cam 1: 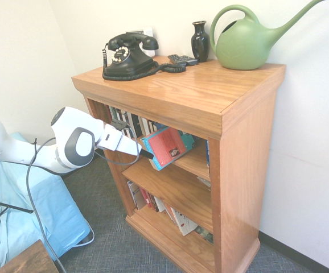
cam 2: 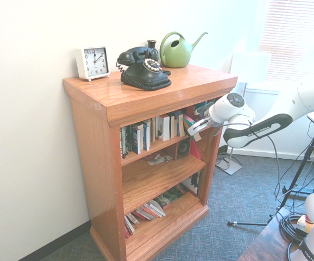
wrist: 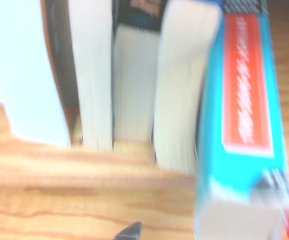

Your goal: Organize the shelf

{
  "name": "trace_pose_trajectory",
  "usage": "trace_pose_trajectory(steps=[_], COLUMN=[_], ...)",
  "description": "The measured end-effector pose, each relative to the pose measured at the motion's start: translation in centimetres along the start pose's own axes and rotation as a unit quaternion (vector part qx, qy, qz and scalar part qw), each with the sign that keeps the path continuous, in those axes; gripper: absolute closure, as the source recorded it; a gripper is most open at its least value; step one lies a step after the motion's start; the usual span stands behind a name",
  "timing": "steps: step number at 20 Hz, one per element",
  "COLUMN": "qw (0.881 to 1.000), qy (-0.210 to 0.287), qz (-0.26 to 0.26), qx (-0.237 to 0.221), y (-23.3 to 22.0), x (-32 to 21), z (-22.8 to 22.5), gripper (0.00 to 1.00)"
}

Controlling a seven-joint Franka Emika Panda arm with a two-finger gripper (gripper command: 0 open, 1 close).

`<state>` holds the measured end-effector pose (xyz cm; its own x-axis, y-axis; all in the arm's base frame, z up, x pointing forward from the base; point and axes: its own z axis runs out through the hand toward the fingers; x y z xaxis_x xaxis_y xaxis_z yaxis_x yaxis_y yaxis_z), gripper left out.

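The shelf [cam 1: 210,102] stood against a pale wall, its thick oak top carrying a black rotary telephone [cam 1: 131,57], a dark vase [cam 1: 200,41] and a green watering can [cam 1: 250,40] along the back edge; the second exterior view also showed a white alarm clock [cam 2: 93,62] at the top's far corner.

The white arm reached in at the level of the top tier, and the gripper [cam 1: 144,152] sat at that board's front edge, against a teal-and-red book [cam 1: 167,147] that leaned tilted, cover outward, beside the row of upright books [cam 2: 146,133]. Whether the fingers were together, apart or clamped on the book could not be told from either outside view.

In the blurred wrist view, the teal spine with its red panel [wrist: 247,100] stood just beside several paperbacks [wrist: 134,75] showing their page edges, all resting on the wooden board.

The middle board held only a few small items near its back, and more books [cam 2: 149,211] lay slumped on the bottom board.
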<state>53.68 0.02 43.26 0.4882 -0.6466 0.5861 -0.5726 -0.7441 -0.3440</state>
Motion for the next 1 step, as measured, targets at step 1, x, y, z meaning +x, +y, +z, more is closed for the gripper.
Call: trace_pose_trajectory(steps=[1], qw=[1.0], qy=[0.0], qz=[0.003], qx=[0.001], y=[0.44], x=[-0.27], z=[-0.48], gripper=[0.0])
